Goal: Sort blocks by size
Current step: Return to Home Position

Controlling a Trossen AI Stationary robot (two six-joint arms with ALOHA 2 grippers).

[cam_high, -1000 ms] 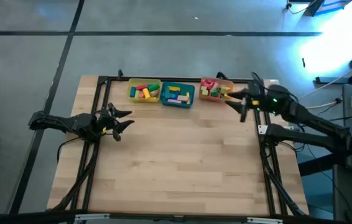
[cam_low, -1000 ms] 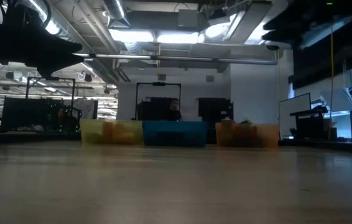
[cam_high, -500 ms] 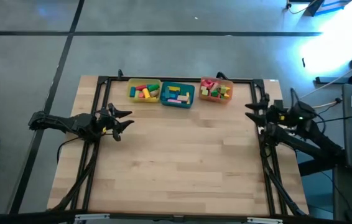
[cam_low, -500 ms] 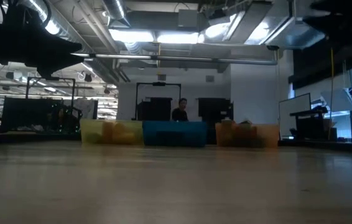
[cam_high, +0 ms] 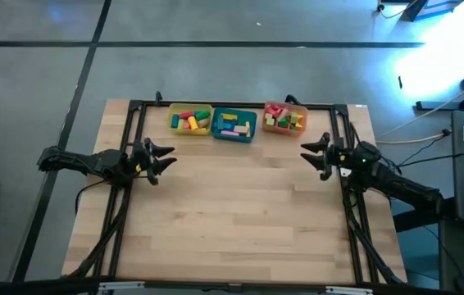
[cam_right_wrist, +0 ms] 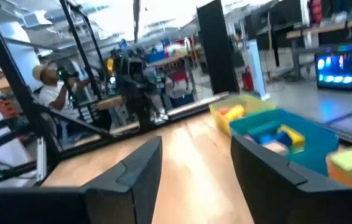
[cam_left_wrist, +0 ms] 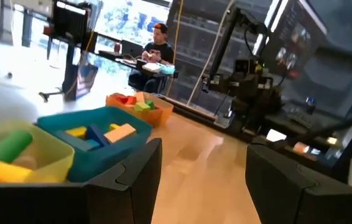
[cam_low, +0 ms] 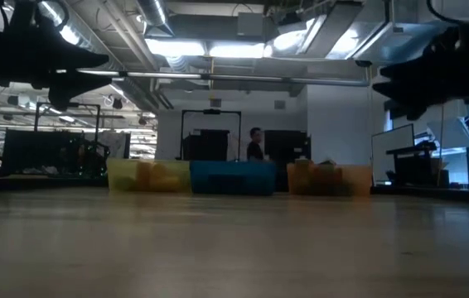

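We see the blocks (cam_high: 189,121) in 3 trays (cam_high: 253,133) at the far edge of the desk (cam_high: 232,213), w/ left pincer (cam_high: 165,157) & right pincer (cam_high: 311,158) both spread apart & empty; blocks look light, hard, smooth, so we'd pinch flat sides mid-way.

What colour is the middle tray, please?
The middle tray is teal, clearest in the high view.

Along the table's (cam_high: 232,213) twelve o'clock edge stand three trays in a row: the left tray (cam_high: 172,120), the middle tray (cam_high: 234,111) just beside it, and the right tray (cam_high: 266,109) next. Blocks (cam_high: 189,121) lie inside each. The left gripper (cam_high: 169,156) hangs at nine o'clock and the right gripper (cam_high: 312,152) at three o'clock, well apart.
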